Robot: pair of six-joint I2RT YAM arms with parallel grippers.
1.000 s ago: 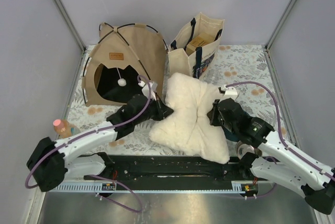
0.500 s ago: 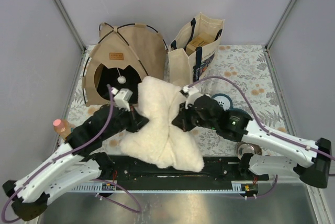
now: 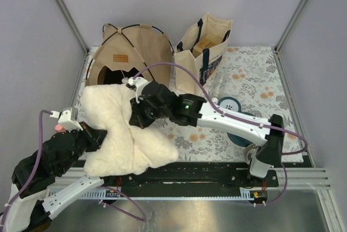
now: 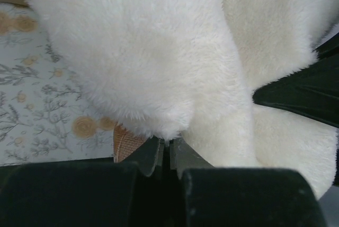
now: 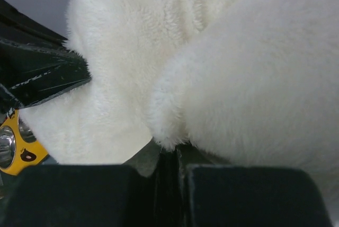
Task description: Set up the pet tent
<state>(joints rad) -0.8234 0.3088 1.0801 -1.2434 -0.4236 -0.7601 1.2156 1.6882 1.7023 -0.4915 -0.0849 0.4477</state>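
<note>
Top camera looks down; both wrist cameras sit close against the pillow (image 3: 108, 118).

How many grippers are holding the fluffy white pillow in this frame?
2. The left gripper pinches the pillow at its left edge; the right gripper clamps its right side, in front of the pet tent.

Fluffy white pillow (image 3: 116, 134) hangs all bunched up front-left above the grey floral table mat (image 3: 255, 75). Cream canvas tote bag with navy handles (image 3: 203, 53) stands upright at the back, round blue thing (image 3: 230, 103) near it.
</note>
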